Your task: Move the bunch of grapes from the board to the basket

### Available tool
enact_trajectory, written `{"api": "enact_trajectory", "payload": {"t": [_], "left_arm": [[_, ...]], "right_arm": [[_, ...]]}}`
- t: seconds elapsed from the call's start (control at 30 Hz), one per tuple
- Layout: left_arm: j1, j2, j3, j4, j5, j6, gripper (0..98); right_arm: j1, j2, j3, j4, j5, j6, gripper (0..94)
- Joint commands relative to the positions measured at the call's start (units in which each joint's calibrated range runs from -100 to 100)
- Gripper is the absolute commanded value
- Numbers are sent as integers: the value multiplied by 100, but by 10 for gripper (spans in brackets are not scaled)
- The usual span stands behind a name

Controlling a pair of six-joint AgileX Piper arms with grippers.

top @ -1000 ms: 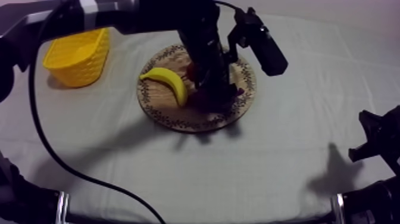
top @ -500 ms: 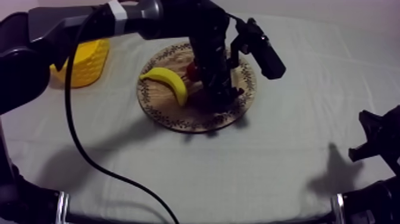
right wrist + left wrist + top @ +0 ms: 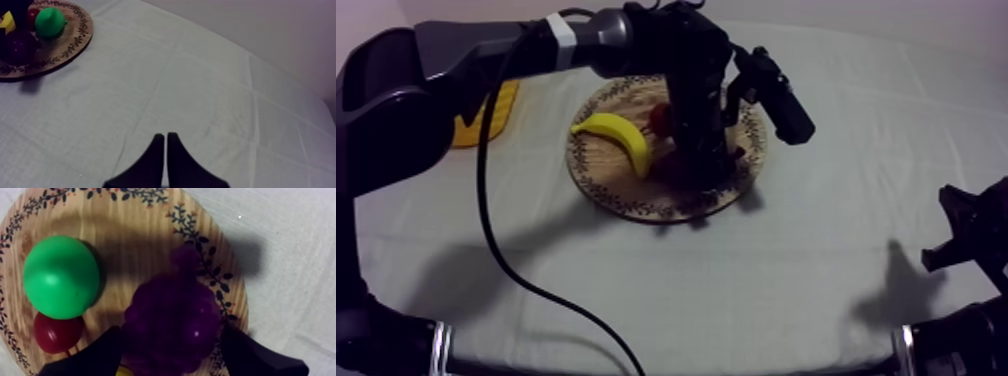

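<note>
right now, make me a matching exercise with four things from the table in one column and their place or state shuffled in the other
Things:
1. bunch of grapes
2. pear
3. small red fruit
4. right hand

Place or state:
A. shut on nothing, over the cloth, away from the board
B. between the fingers of the left hand
C. green, on the board next to the grapes
D. right beside the pear, near the board's rim

Pairs: 1-B, 2-C, 3-D, 4-A
</note>
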Motion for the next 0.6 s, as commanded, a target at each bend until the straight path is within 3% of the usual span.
{"api": "enact_trajectory", "payload": {"t": [0.0,0.1,0.33,0.57], "left_arm": [[4,45,-12,-15,37,16,722],[10,114,-43,-39,95,55,688],[14,168,-41,-98,82,205,450],[29,-39,110,-118,-23,259,397]], "right_arm": [[0,0,0,-1,-1,0,3],[0,0,0,-1,-1,0,3],[0,0,0,-1,-1,0,3],[0,0,0,-1,-1,0,3]]}}
